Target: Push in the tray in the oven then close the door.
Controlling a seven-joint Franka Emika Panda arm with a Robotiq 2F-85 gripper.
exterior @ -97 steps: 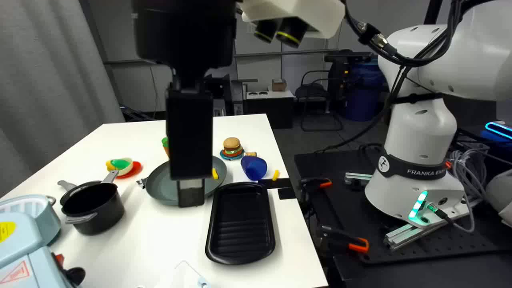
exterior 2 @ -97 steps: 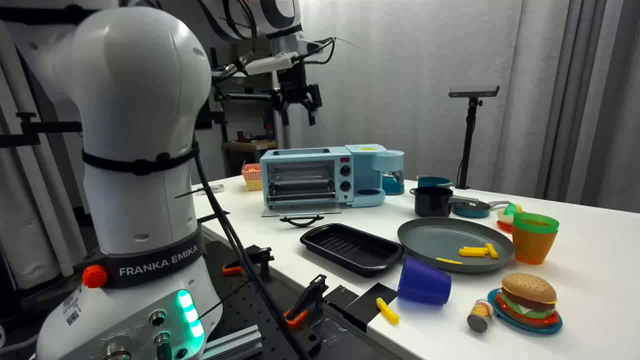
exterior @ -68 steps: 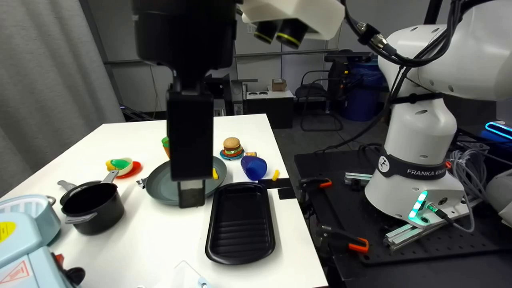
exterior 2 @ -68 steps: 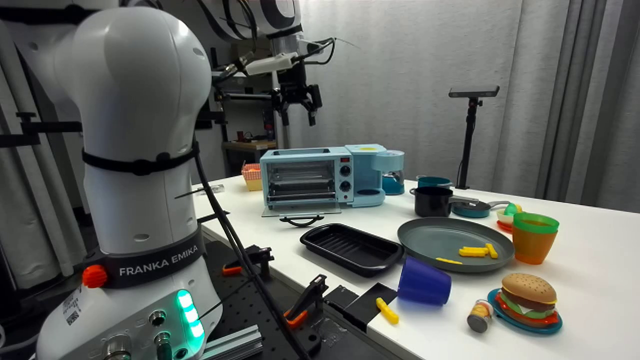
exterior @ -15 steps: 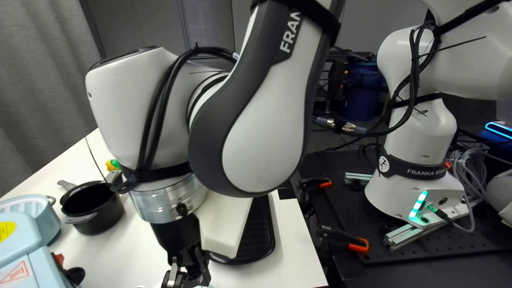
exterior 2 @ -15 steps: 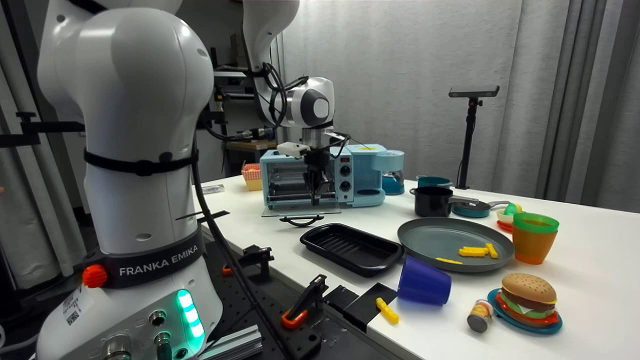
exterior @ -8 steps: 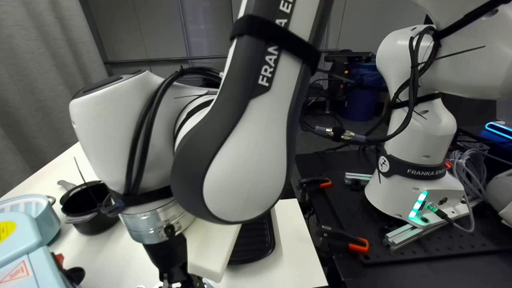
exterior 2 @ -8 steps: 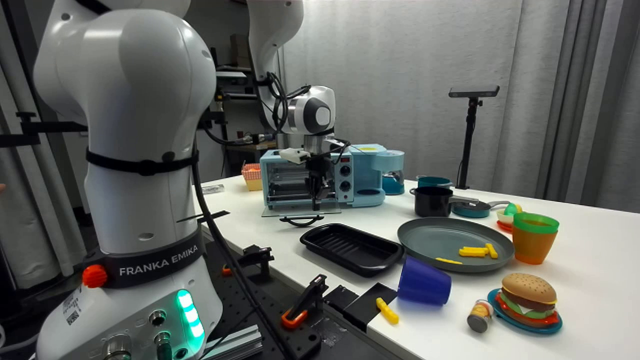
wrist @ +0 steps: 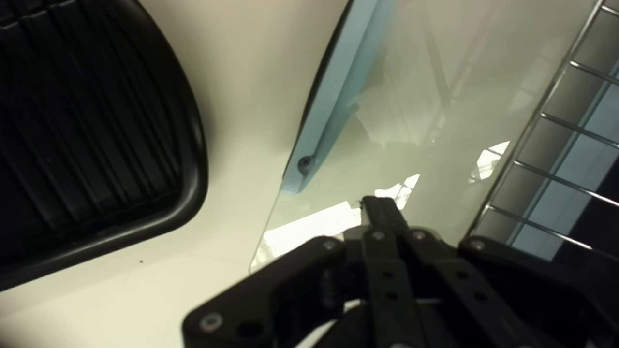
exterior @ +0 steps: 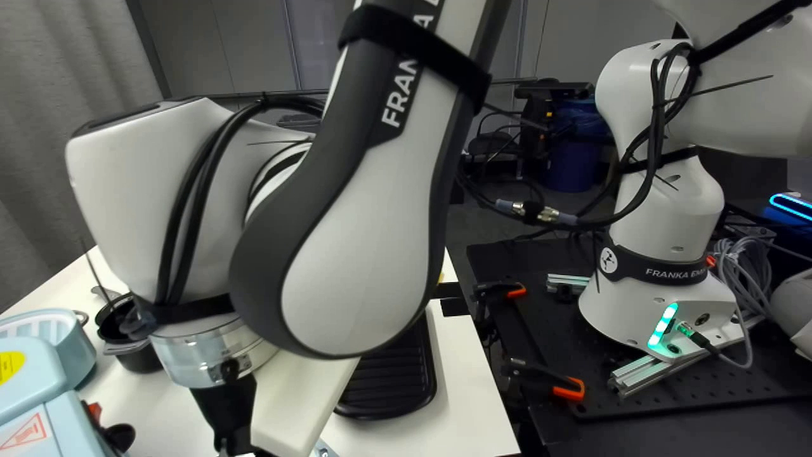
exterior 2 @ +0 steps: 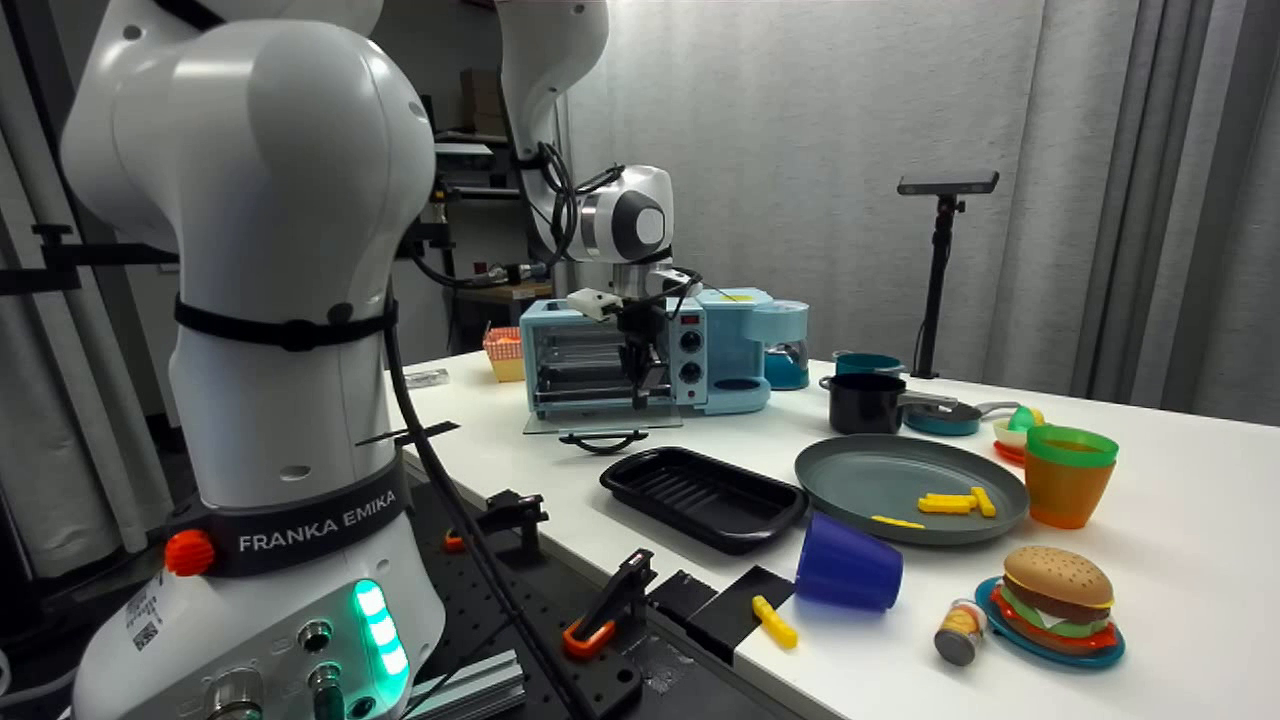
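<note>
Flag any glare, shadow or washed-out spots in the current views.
Wrist view: bright glare patches on the glass oven door, a soft shadow beside the black pan, the end effector so dark that some edges merge. Both exterior views: the green base light is partly blown out toward white.

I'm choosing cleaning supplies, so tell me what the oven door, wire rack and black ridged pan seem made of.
Oven door: the panel looks like clear, glossy glass; it is see-through with bright reflections.
Wire rack: probably bare, shiny metal; its thin silvery rods glint.
Black ridged pan: smooth, semi-gloss black with highlights along its rim; coated metal or plastic, I can't tell which.
</note>
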